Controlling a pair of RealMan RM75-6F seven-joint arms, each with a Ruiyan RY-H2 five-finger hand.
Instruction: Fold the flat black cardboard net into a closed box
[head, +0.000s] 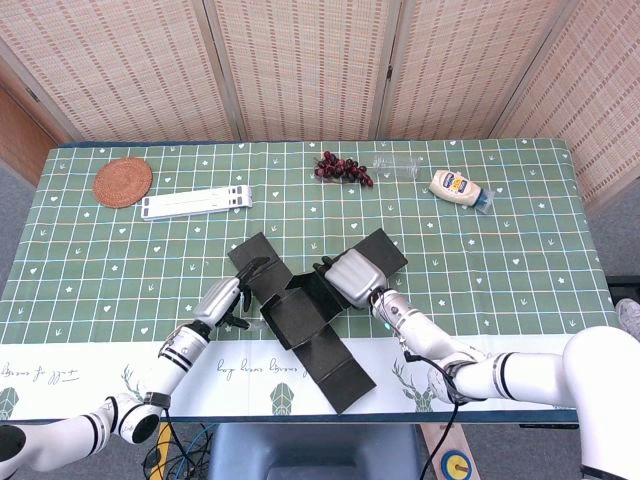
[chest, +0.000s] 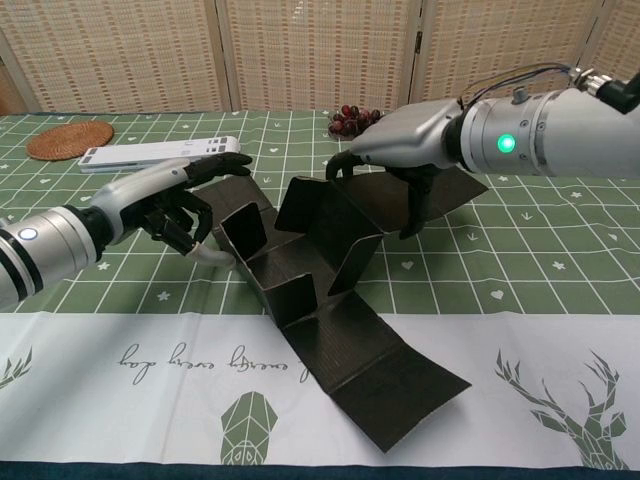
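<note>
The black cardboard net (head: 318, 343) lies slanted across the near middle of the table, its long strip (chest: 385, 375) running toward the front edge. Two side flaps stand up around the centre panel (chest: 300, 262). My left hand (head: 225, 298) sits at the net's left side with its fingers spread, and its fingertips (chest: 205, 252) are against the raised left flap (chest: 240, 228). My right hand (head: 350, 272) hovers over the right flap (chest: 345, 225), fingers curled down onto its upper edge, with the thumb behind it. I see nothing gripped in either hand.
At the back left are a woven coaster (head: 122, 182) and a white slotted bar (head: 197, 203). Grapes (head: 343, 168), a clear bottle (head: 400, 165) and a mayonnaise bottle (head: 458, 187) lie at the back right. The table's front edge runs just below the net's strip.
</note>
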